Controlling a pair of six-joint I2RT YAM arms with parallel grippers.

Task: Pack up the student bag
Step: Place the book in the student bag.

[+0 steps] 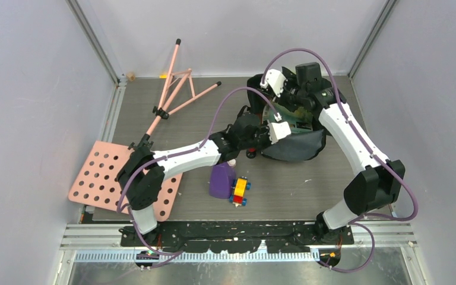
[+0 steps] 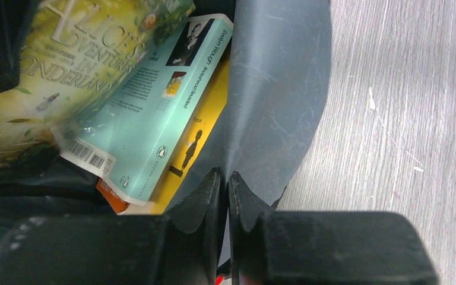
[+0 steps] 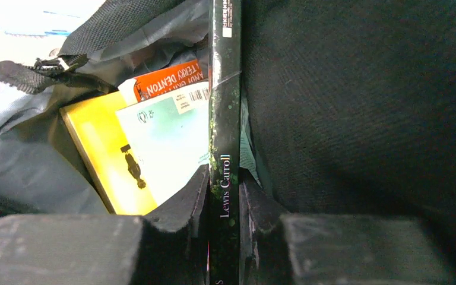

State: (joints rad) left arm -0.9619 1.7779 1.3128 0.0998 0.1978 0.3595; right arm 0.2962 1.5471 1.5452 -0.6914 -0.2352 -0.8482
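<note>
Book-loading step. We see the left gripper [image 2: 225, 178] closed to a narrow pinch on the grey inner lining [image 2: 273, 89] of the student bag [image 1: 291, 148], a large black soft fabric backpack lying directly ahead of both claws, its mouth held agape. The right gripper [image 3: 224, 178] clamps the dark green spine of a hardback book [image 3: 225, 89] lettered Lewis Carroll, edge-on between its jaws. Ahead and left of that claw lie a pale teal paperback [image 3: 166, 136], a yellow paperback [image 3: 98, 142] and an orange-covered book [image 3: 166, 80], already inside. We judge the next move calls for lowering the hardback beside them, then releasing, while the left pinch holds the mouth wide. A purple bottle-like container [image 1: 221, 181] waits outside, behind the left claw.
</note>
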